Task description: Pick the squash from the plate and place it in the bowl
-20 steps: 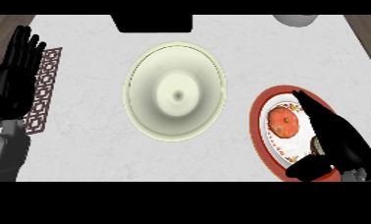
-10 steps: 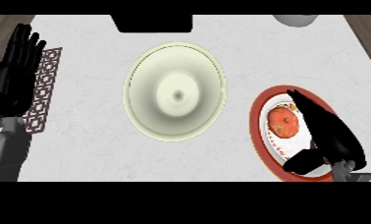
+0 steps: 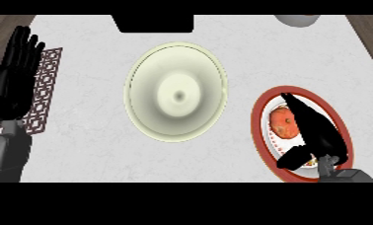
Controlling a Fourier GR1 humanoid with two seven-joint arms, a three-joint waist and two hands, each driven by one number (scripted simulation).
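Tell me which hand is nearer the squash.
Right. The right hand is over the plate beside the squash; the left hand rests open far left, beyond the bowl.

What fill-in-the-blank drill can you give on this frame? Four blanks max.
1. The round orange squash lies on the red-rimmed white plate, ____ of the pale cream round bowl.
2. The black ____ hand is over that plate, beside the squash.
3. The bowl holds ____.
4. The black left hand rests open at the view's ____ edge.
Missing: right; right; nothing; left
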